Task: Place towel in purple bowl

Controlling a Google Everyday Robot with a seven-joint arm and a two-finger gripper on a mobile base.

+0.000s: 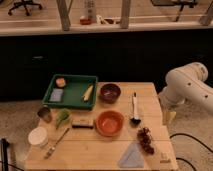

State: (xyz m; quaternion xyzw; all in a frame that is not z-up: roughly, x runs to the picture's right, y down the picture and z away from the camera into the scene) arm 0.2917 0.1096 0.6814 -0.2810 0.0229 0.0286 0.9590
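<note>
The gripper (169, 117) hangs beside the table's (85, 152) right edge, and I cannot tell its state. The towel (132, 156) lies at the front edge. A reach may knock the grapes (145, 139), or the drop may land in the nearer orange bowl (109, 123), not the purple bowl (110, 92).

No text, label, brand or number can be read anywhere in the camera view. The gripper (168, 117) hangs at the right edge of the table (150, 92), under the white arm (190, 85); neither shows legible lettering. A small dark mark (163, 161) sits on the table's front right corner, in front of the jaws and well apart from them. It may be a tag or sticker, but nothing on it can be made out.
</note>
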